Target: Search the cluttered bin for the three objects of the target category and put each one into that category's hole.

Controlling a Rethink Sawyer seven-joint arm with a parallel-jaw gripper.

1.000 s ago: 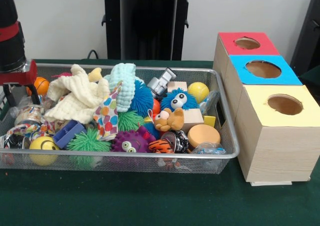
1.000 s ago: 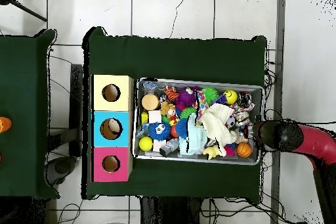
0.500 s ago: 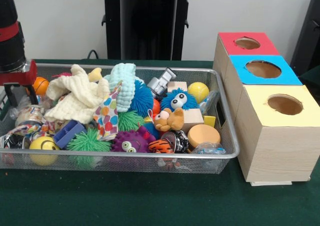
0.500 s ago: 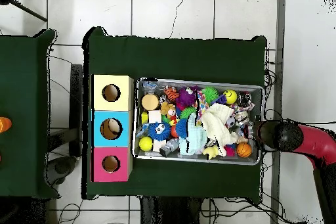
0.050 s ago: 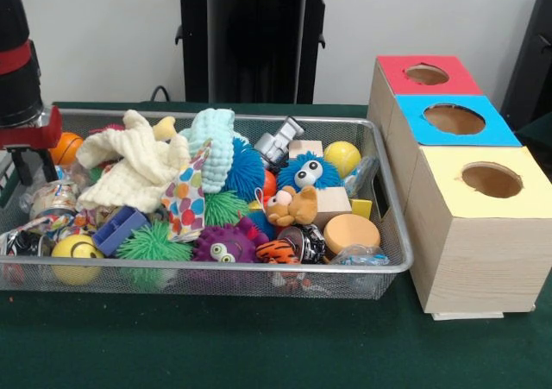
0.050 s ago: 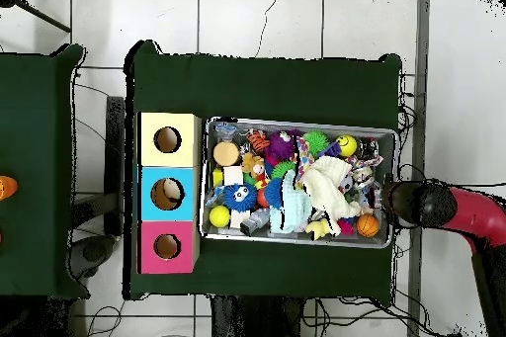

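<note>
Front view: gripper over bin edge.

Looks like a lab: green-covered table, tiled floor with loose cables, black equipment stand.

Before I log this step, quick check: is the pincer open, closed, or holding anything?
Pincer: partly open; it hangs at the end of the bin, apparently holding nothing.
</note>
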